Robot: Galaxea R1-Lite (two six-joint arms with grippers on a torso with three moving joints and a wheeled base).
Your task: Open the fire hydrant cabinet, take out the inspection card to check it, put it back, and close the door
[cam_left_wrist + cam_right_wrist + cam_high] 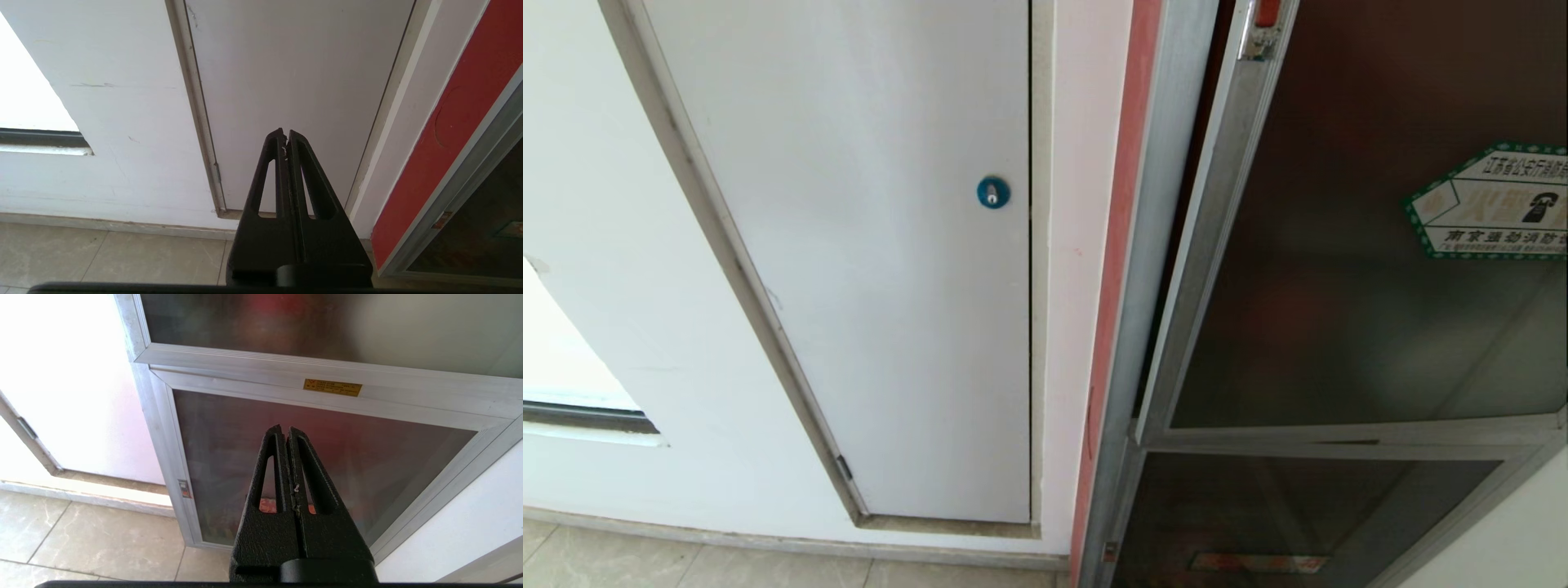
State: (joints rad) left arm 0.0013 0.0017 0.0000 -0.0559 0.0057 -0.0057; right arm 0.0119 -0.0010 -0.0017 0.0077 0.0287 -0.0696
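Observation:
The fire hydrant cabinet [1143, 286] stands at the right of the head view, silver-framed with a red edge. Its door [1339, 286] is dark tinted glass and carries a green-edged hexagonal sticker [1494, 204]. A narrow dark gap runs along the door's left edge. The inspection card is hidden. Neither arm shows in the head view. My right gripper [284, 429] is shut and empty, low before the smaller glass panel [367, 457], beneath the door [367, 326]. My left gripper [284, 132] is shut and empty, facing the lower part of the white panel [294, 81].
The plain white panel [874, 286] with a blue round lock [992, 193] fills the wall left of the cabinet. A window opening [564, 359] lies at the far left. Beige floor tiles [686, 567] run along the wall's foot. A yellow label [332, 387] sits on the frame's crossbar.

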